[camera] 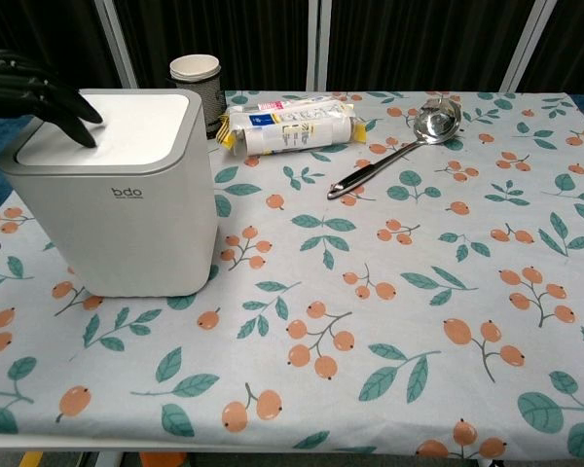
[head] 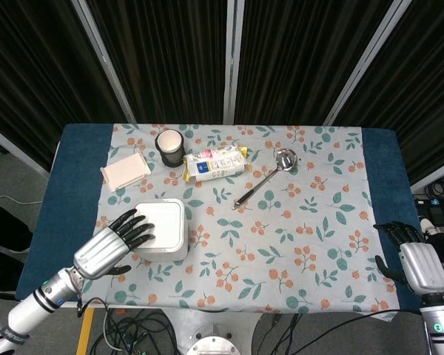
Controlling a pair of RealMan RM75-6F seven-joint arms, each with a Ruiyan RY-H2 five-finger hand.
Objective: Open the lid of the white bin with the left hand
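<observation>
The white bin (head: 160,229) (camera: 117,199) stands at the front left of the floral cloth, its flat white lid (camera: 112,128) down in its grey rim. My left hand (head: 112,244) (camera: 34,89) reaches in from the left with fingers spread, its black fingertips (head: 142,228) lying on the lid's left edge and holding nothing. My right hand (head: 411,260) hangs off the table's right edge, fingers apart and empty; the chest view does not show it.
Behind the bin stand a dark cup (head: 170,147), a pink pad (head: 125,171) and a wrapped snack packet (head: 217,163). A metal ladle (head: 266,177) lies diagonally in the middle. Blue table (head: 74,177) borders the cloth.
</observation>
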